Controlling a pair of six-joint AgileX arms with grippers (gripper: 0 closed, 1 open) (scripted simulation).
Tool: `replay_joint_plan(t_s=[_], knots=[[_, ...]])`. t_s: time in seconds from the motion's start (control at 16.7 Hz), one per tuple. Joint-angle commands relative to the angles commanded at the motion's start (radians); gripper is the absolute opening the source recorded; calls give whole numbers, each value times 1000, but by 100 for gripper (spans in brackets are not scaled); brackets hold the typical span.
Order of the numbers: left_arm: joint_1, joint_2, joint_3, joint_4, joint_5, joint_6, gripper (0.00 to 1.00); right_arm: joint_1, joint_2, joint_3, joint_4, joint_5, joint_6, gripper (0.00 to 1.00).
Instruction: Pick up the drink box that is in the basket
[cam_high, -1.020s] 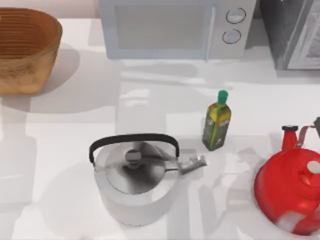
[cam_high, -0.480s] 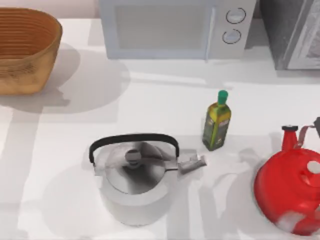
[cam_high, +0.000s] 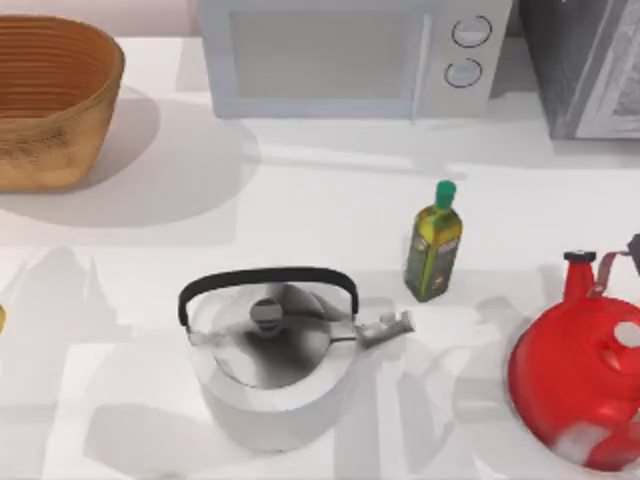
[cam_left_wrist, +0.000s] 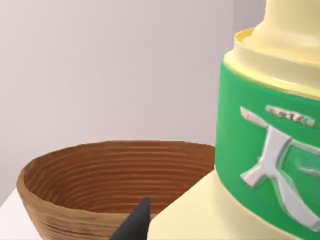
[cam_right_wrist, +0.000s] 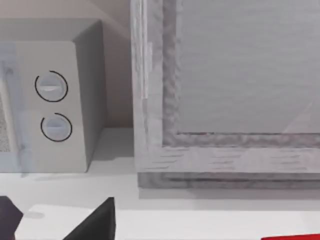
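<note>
The drink box (cam_left_wrist: 260, 150), pale cream-yellow with a green band and white marks, hangs close in front of the left wrist camera. My left gripper (cam_left_wrist: 200, 227) is shut on it, and one dark fingertip (cam_left_wrist: 136, 224) lies against its side. The woven tan-brown basket (cam_left_wrist: 90, 200) sits behind and below the box. In the top view the basket (cam_high: 60, 120) stands at the back left corner, and a yellow sliver of the drink box (cam_high: 1, 320) peeks in at the left edge. My right gripper (cam_right_wrist: 55, 225) is open near the microwave, holding nothing.
A steel kettle (cam_high: 272, 355) with a black handle stands front centre. A green bottle (cam_high: 433, 245) is to its right, and a red kettle (cam_high: 580, 375) sits front right. A microwave (cam_high: 350, 55) and a grey appliance (cam_high: 590, 65) line the back.
The arm's shadow on the left of the table has shifted toward the front. A yellow sliver of the drink box has come into view at the top view's left edge.
</note>
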Motion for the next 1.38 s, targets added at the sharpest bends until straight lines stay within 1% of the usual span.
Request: replay_joint_plan(t_s=[0.18,0.3,0.66,0.78,0.9,1.02,1.38], knots=[[-14,-157,-132,-61,-20,0,0,0,0,0,0,0,0,100],[-19,-209,-181,-84,-28,-1,0,0,0,0,0,0,0,100],[-17,-213,-190,-86,-31,1,0,0,0,0,0,0,0,100],[-21,-183,-190,-68,-58,-1,0,0,0,0,0,0,0,100],[-30,-125,-185,-23,-116,-1,0,0,0,0,0,0,0,100],[-43,-48,-172,44,-194,0,0,0,0,0,0,0,0,100],[-96,237,-120,298,-483,10,0,0,0,0,0,0,0,100]])
